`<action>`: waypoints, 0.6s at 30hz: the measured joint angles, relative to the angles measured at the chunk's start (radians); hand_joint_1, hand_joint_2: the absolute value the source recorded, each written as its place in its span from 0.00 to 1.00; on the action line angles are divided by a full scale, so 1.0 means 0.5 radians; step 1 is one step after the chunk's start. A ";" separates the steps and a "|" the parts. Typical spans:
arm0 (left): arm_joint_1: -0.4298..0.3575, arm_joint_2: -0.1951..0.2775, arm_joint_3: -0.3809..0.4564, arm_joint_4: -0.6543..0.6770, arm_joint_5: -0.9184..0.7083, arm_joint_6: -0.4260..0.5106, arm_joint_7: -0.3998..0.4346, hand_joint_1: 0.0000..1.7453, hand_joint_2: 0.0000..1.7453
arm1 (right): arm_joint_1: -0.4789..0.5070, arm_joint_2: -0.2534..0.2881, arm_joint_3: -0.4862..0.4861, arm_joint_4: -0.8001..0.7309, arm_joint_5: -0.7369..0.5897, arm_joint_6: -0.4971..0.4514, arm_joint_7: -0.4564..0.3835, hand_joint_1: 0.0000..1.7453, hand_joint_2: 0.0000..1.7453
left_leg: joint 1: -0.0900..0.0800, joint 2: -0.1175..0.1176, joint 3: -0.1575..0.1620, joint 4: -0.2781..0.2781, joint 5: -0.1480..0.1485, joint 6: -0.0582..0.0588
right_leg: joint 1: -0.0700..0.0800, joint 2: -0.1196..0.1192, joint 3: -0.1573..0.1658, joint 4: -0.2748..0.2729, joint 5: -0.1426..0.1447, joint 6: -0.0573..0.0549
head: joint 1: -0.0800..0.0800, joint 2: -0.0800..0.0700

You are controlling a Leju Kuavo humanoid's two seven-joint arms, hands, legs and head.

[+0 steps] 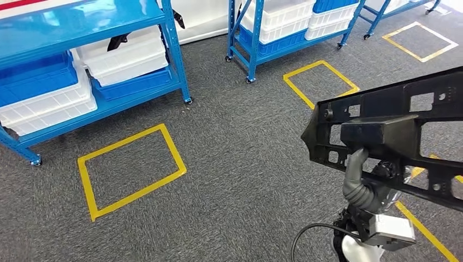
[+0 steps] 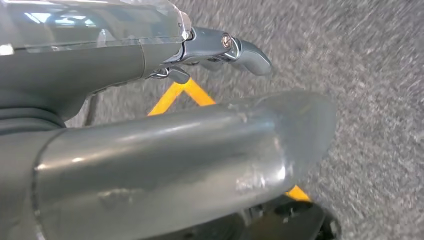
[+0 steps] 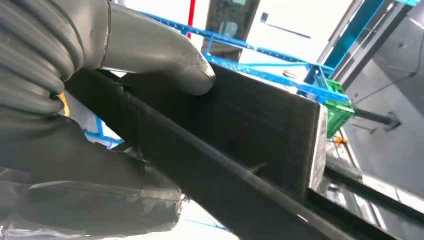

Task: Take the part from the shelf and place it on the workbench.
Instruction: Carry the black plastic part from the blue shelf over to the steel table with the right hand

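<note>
Right hand (image 1: 363, 188) grips black part (image 1: 393, 136) above carpet (image 1: 240, 180), blue shelves (image 1: 82, 65) behind.

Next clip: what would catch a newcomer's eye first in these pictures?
The large black part, a frame full of cut-outs, dominates the right of the head view, gripped from below by the right hand. Behind it, on the grey carpet, stand blue shelves loaded with white and blue bins, with yellow tape squares marked on the floor in front.

Grey ribbed wrist cover, thick grey thumb (image 3: 165, 60), silver arm w/ black cable (image 1: 306, 234).
</note>
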 joint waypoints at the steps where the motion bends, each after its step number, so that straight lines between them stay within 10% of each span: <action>1: 0.002 0.000 0.000 0.000 0.000 -0.002 0.000 0.00 0.00 | -0.002 0.001 0.000 -0.001 0.001 0.000 -0.002 1.00 1.00 | -0.003 0.025 -0.004 -0.001 0.002 0.004 | -0.001 -0.038 -0.057 0.128 -0.068 0.006 | 0.003 0.000; 4: 0.004 0.000 0.001 0.000 0.003 -0.005 0.001 0.00 0.00 | 0.018 0.002 0.000 -0.011 0.017 -0.019 -0.015 1.00 1.00 | -0.006 0.104 -0.012 0.005 0.000 0.003 | -0.015 -0.077 -0.115 0.299 -0.111 0.022 | 0.004 0.000; 8: 0.005 0.001 0.002 0.000 0.010 -0.005 0.012 0.00 0.00 | 0.074 0.002 0.000 -0.086 0.057 -0.065 -0.050 1.00 1.00 | -0.014 0.181 -0.007 0.032 -0.030 -0.034 | -0.011 -0.202 0.148 -0.144 0.061 0.011 | 0.003 0.000; 12: 0.001 0.001 0.003 0.000 -0.008 -0.002 0.019 0.00 0.00 | 0.142 0.002 0.000 -0.139 0.067 -0.090 -0.056 1.00 1.00 | -0.021 0.232 0.005 0.046 -0.057 -0.074 | 0.001 -0.169 0.167 -0.209 0.067 -0.045 | -0.008 0.000; 18: 0.009 0.000 0.002 0.000 -0.022 -0.002 0.016 0.00 0.00 | 0.162 0.002 0.000 -0.163 0.050 -0.081 -0.051 1.00 1.00 | -0.004 0.041 -0.224 0.579 -0.336 -0.098 | -0.001 -0.040 0.153 -0.216 0.087 -0.092 | -0.016 0.000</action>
